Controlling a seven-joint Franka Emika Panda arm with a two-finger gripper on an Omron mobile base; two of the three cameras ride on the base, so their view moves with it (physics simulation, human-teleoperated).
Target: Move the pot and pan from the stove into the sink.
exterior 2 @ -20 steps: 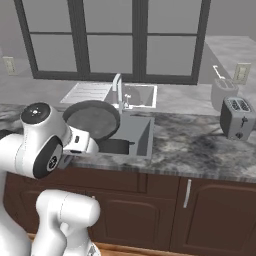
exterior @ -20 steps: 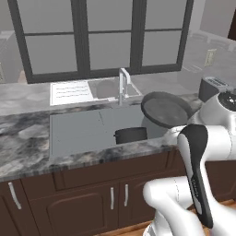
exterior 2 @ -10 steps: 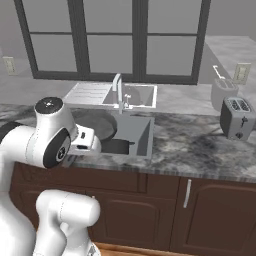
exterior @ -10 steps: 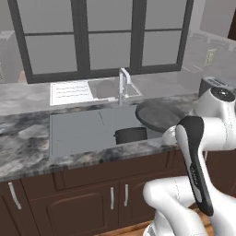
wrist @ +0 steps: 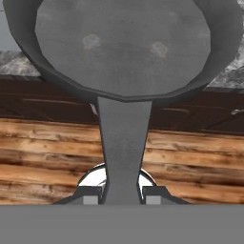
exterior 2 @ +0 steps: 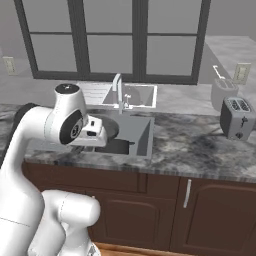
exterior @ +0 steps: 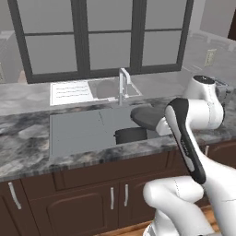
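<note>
- Where the hand view looks along the gripper [wrist: 122,195], shows the pan [wrist: 124,45] with its long straight handle running from between the two finger tips up to the round bowl, so the long axis lies in line with the gripper and the bowl points away from the hand.
- Has the claw clamped on the pan: one dark finger tip [wrist: 89,194] pressed to each side of the handle near its free end.
- Carries the pan's inside face turned toward the hand camera, with dark cabinet fronts and a wooden floor [wrist: 43,157] behind it.
- Seen from the left base view, holds the pan [exterior: 148,116] roughly level above the right part of the sink [exterior: 73,133], bowl toward the faucet [exterior: 122,84], handle end toward the arm.
- Seen from the right base view, leaves the pan [exterior 2: 106,128] partly hidden behind the white wrist, over the sink [exterior 2: 145,131] basin.
- Keeps the pot [exterior: 131,135] low in the basin, upright, just below and in front of the pan; shows again as the dark round body [exterior 2: 113,146] under the wrist.
- Cannot tell whether pan and pot touch.
- Sets a toaster [exterior 2: 238,118] on the marble counter [exterior 2: 200,145], well apart to the right of the sink.
</note>
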